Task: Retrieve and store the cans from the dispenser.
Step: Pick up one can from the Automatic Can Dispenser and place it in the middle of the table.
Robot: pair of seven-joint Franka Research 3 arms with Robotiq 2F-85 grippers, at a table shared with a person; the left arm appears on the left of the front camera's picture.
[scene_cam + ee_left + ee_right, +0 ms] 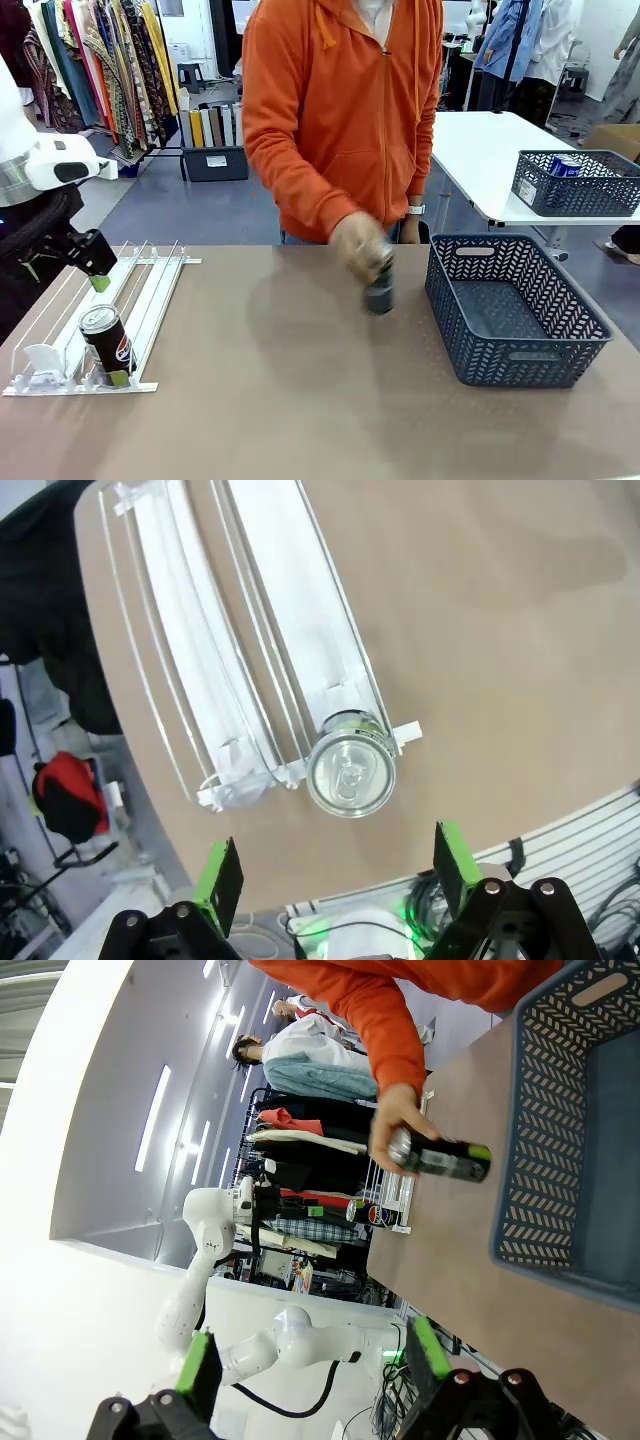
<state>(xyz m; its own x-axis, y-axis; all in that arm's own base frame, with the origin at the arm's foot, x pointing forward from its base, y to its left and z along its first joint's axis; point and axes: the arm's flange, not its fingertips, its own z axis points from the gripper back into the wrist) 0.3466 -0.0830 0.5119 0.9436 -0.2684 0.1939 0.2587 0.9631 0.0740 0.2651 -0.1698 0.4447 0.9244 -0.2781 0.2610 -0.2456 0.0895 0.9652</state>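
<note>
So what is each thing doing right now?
Black can, standing at the dispenser's low end.
Second can, gripped by the person beside the near basket.
Near basket, empty.
Far basket, holding blue cans.
Left hand, open, aimed at the black can.
Right hand, open, holding nothing.

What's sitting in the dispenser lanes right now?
One black can stands at the low end of a lane in the dispenser, against the stop. The other lanes' visible stretches are bare. The left gripper covers part of the upper lanes in the front view.
</note>
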